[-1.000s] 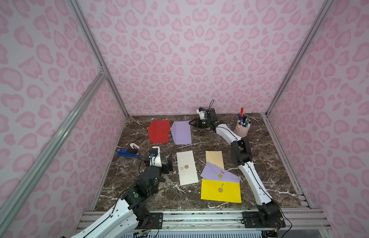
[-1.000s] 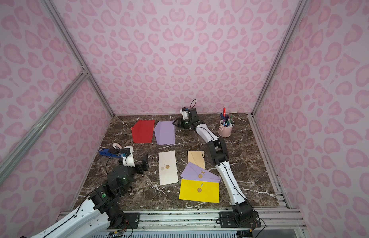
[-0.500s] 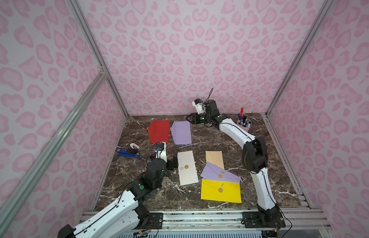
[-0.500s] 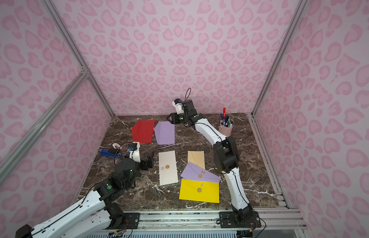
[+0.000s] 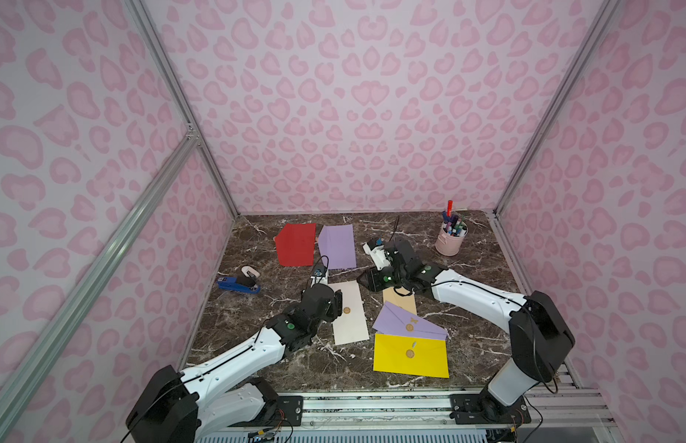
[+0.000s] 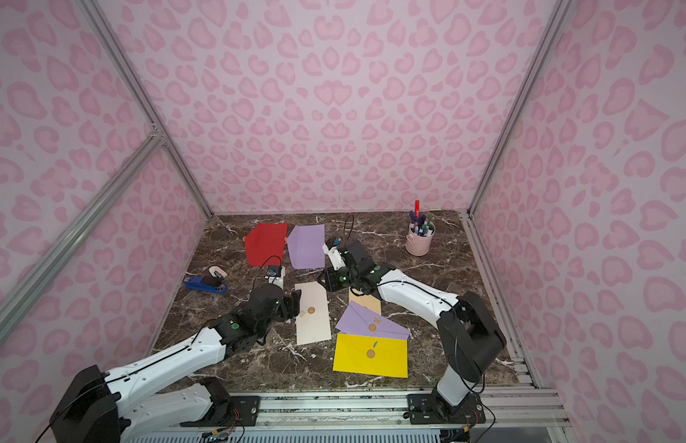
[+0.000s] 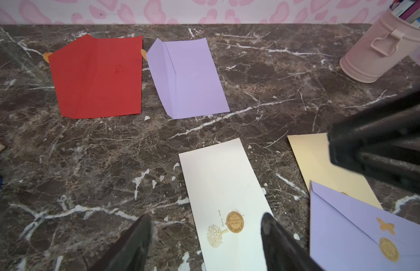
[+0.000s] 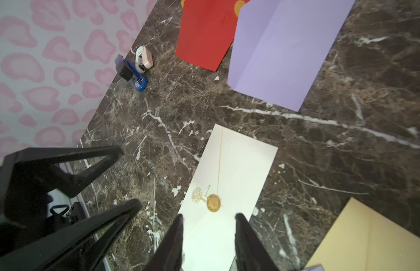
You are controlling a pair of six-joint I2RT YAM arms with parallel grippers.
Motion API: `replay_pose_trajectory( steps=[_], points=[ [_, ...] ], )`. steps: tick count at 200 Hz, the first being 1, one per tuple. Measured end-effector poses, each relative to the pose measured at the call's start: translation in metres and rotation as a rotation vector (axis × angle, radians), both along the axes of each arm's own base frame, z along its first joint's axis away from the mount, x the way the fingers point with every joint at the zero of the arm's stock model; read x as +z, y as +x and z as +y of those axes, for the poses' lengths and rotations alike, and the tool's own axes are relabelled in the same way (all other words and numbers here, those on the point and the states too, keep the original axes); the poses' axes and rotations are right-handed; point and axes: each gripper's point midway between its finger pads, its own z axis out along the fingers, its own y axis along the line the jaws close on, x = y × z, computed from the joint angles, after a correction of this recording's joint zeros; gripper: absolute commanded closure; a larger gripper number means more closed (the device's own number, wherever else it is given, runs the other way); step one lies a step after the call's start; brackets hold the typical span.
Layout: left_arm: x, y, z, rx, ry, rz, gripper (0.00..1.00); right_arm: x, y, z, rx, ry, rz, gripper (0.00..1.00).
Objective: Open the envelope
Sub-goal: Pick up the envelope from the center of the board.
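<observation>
Pink heart-print walls close in a dark marble desk point(image 5: 234, 322) strewn with envelopes. The cream envelope point(image 5: 351, 312) lies flat at mid-desk, its long side running near to far. Its flap is down under a round gold seal point(image 7: 234, 221) beside a gold tree print.

My left jaws sit at its left long edge, level with the seal. They stand wide, one of the fingers point(image 7: 273, 241) over the cream paper and the other over bare marble, with nothing held between them. Whether the tips touch the paper I cannot tell.

My right jaws show by the envelope's far right corner in both top views, pointing left. They stand narrower than the left pair but plainly apart, gripping nothing; their fingers point(image 8: 244, 237) frame cream paper in the right wrist view.

Just right of the cream envelope, a tan envelope point(image 5: 400, 303) lies partly under my right wrist. A sealed purple envelope point(image 5: 406, 324) overlaps its near end, and a yellow envelope point(image 5: 410, 354) lies nearest. At the far side, a red envelope point(image 5: 296, 245) and a plain purple envelope point(image 5: 336, 246) lie side by side. A pink pen pot point(image 5: 450, 241) stands far right, and a blue stapler point(image 5: 237, 285) lies by the left wall.
</observation>
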Motion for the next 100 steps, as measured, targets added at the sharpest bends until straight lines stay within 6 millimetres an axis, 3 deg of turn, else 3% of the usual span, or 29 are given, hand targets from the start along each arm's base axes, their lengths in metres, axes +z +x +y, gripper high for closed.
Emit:
replay_pose_trajectory(
  steps=[52,100],
  points=[
    [-0.043,-0.008,-0.012,-0.049,-0.009,0.105,0.27,-0.040,-0.052,-0.005,0.005,-0.055,0.082,0.63],
    [-0.072,-0.008,-0.012,-0.061,-0.048,0.179,0.27,-0.056,-0.067,-0.011,-0.026,-0.051,0.135,0.61]
  ],
)
